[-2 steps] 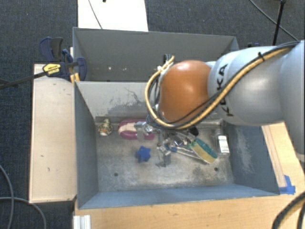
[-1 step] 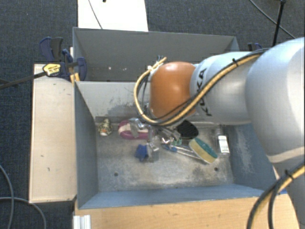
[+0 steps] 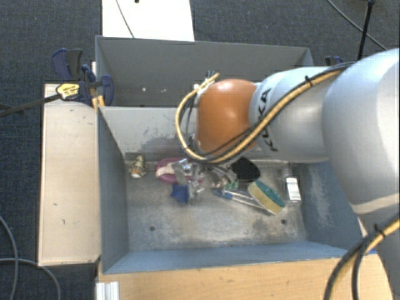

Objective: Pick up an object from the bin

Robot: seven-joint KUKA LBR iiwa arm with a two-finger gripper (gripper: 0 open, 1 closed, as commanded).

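- Camera view: a small blue object point(image 3: 180, 195) lies on the bin floor, left of middle, directly under the lower tip of the gripper point(image 3: 192, 181). Its top edge is covered by the gripper's metal parts.
- The blue object is compact and lumpy. With part of it hidden, I cannot tell its long axis or which way it points.
- I cannot tell whether the gripper is spread, narrowed or clamped on anything, as the metal parts merge with the clutter below them.
- Just up and left of the blue object, close to touching it, lies a pink and purple object point(image 3: 166, 167). Further left, apart from both, is a small brass-coloured piece point(image 3: 136, 166).
- To the right, a blue-handled brush point(image 3: 232, 195) lies with its long axis running from upper left to lower right. A yellow-green sponge point(image 3: 269, 195) is beside it, a black round thing point(image 3: 245, 168) behind, and a small white piece point(image 3: 292, 189) furthest right.
- All these things sit in a band along the back half of the floor. The front half is bare grey metal up to the bin point(image 3: 115, 230) wall, but there is hardly any floor left of the brass-coloured piece.
- The orange cover point(image 3: 225, 120) and looped cables hang over the back of the floor.
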